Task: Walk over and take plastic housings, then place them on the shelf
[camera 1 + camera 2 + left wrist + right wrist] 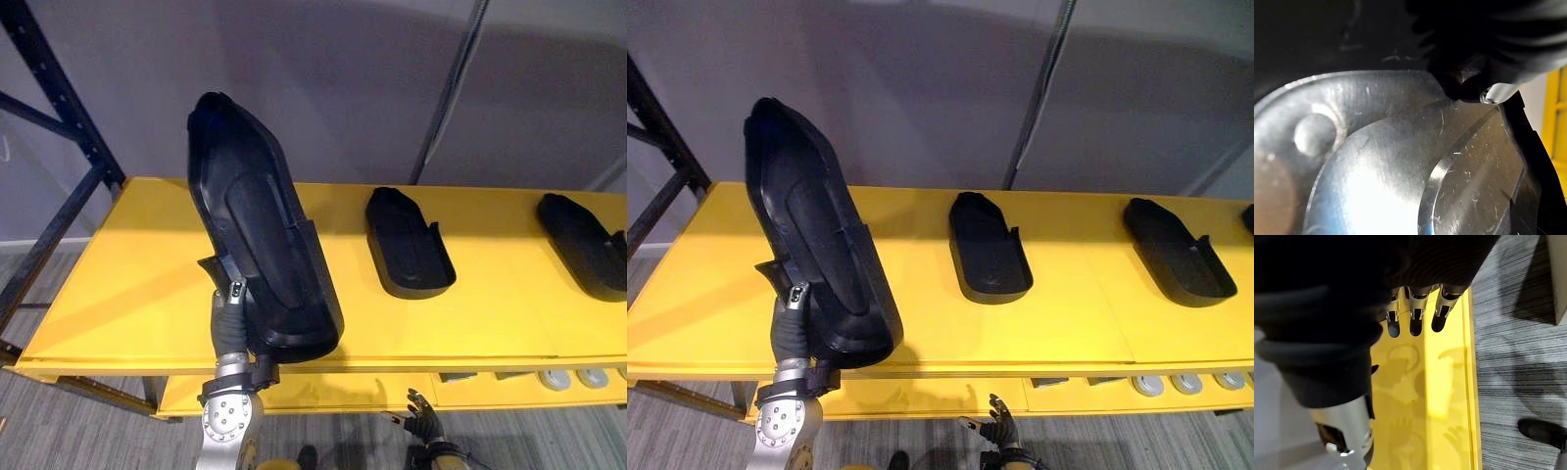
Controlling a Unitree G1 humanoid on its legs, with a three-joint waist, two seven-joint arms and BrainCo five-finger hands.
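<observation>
Mostly about the held housing [260,235]: a black plastic shell, long and boat-shaped, with its hollow side facing the camera. It has a raised rim all round, an oval step inside, a narrow rounded end and a wider end with a notched wall. It stands on end, tilted, narrow end up. The wide end is down over the front edge of the yellow shelf [137,284]; whether it touches the board cannot be told. The left hand [229,323] grips it from below at the wide end. One silver digit is laid on the near side wall and the rest are hidden behind the shell, so the hand is clamped on it.

More of the same shape lie flat on the shelf, hollow side up, among them the middle housing [407,240] and the right housing [583,245], well apart from each other. The right hand [423,409] hangs low in front of the lower shelf [323,392], fingers [1416,325] apart, relaxed and holding nothing. Grey round parts [573,378] sit on the lower shelf at right.
</observation>
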